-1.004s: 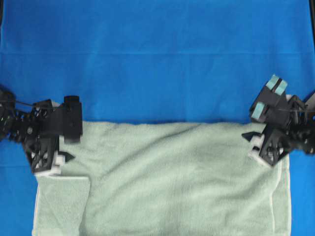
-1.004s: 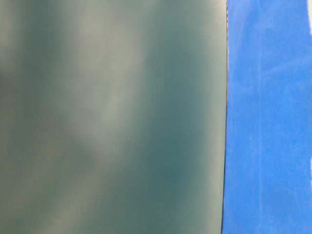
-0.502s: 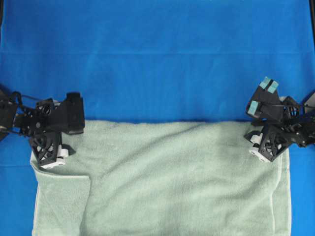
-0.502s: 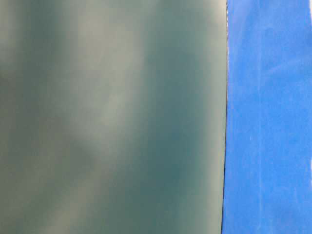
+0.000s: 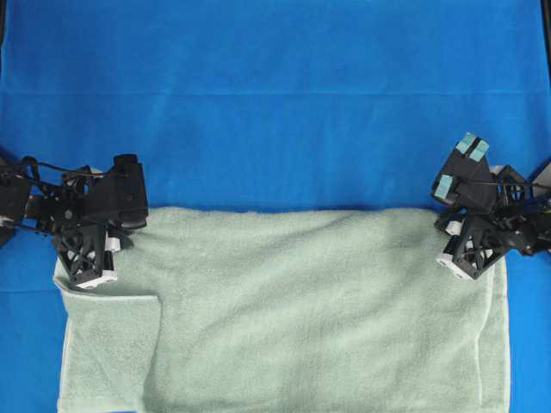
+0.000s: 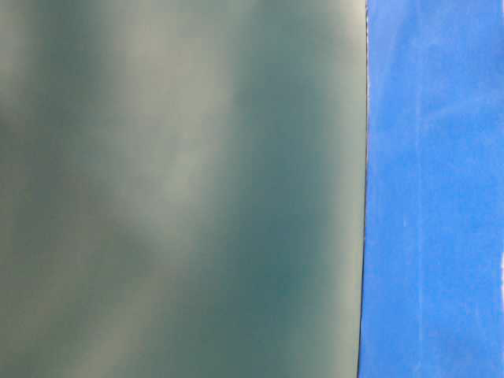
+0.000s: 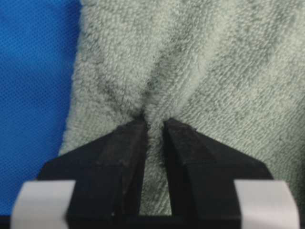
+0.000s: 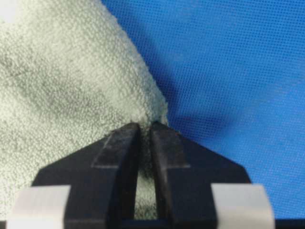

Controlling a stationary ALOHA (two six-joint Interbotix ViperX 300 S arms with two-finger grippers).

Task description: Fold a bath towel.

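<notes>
Overhead view: bath towel (image 5: 318,310) lay flat on blue cloth (image 5: 275,103); left gripper (image 7: 153,128) and right gripper (image 8: 144,128) each pinched a far corner. Best lifted evenly, keeping the edge taut.

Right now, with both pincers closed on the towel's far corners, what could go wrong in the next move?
1. The right pincer pinches only the very edge of the bath towel, so the cloth may slip out when lifted.
2. The left pincer holds a bunched pleat away from the hem; the fold could come out uneven.
3. A flap is already doubled over at the near left corner and may stay creased inside the fold.
</notes>
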